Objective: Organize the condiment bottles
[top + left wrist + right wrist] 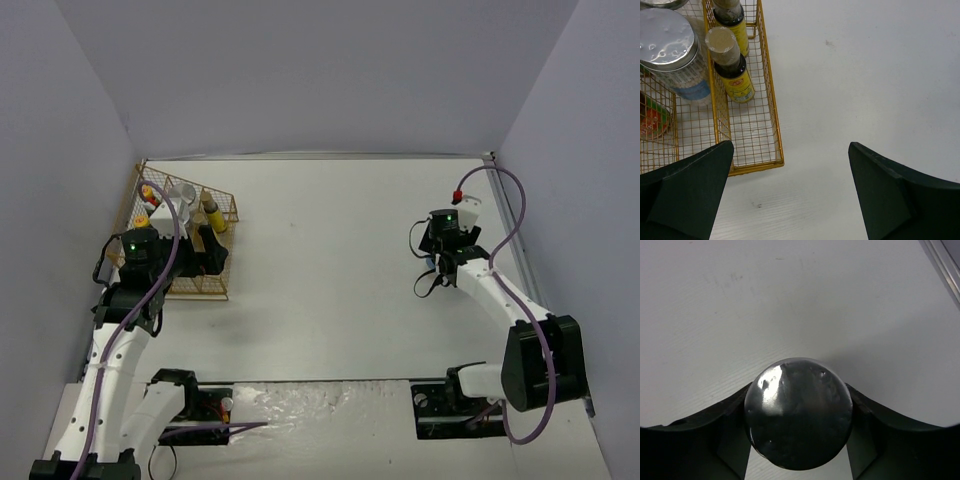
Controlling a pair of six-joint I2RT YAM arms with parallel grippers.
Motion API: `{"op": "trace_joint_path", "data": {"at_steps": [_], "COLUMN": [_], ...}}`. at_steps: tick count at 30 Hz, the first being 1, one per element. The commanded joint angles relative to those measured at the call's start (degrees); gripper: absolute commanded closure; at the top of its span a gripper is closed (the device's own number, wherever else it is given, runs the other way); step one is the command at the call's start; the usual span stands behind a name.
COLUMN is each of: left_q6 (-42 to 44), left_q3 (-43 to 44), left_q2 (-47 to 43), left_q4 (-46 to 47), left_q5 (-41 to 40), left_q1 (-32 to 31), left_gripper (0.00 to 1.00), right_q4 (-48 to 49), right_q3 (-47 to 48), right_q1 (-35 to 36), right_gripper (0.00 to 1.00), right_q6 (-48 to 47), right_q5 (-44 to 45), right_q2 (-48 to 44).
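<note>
A silver-lidded jar (799, 412) stands on the white table at the right, and my right gripper (799, 390) is shut on it, one finger pressed to each side. From above, the right gripper (437, 262) hides most of that jar. At the left, the gold wire rack (771, 125) holds two slim dark yellow-labelled bottles (732, 67), a pale silver-lidded jar (667, 37) and a green-red-labelled bottle (650, 122). My left gripper (790, 147) hangs open and empty over the table just off the rack's near right corner.
The rack (215, 290) sits against the left wall. A metal rail (942, 265) runs along the table's right edge, close to the held jar. Purple cables loop over both arms.
</note>
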Motion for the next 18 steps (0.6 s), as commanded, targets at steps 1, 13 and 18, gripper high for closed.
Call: {"op": "trace_joint_path", "data": {"at_steps": [1, 13, 18], "left_q6": [0.5, 0.5, 0.6], "left_q3": [1.0, 0.6, 0.6], "left_q2": [0.2, 1.1, 1.5], "left_q4": [4.3, 4.7, 4.4], "left_q5": [-0.5, -1.0, -1.5], "left_q1": [-0.2, 0.0, 0.1], "left_gripper": [0.03, 0.03, 0.03], "right_q4": [6.7, 17.8, 17.6], "right_q3": [-0.9, 8.8, 14.8], "right_q1": [7.5, 35.9, 44.4], "right_gripper": [0.58, 0.76, 0.70], "right_q6": [0.0, -12.7, -18.4], "right_q5": [-2.6, -16.3, -20.0], "right_q2": [2.0, 16.4, 21.7]}}
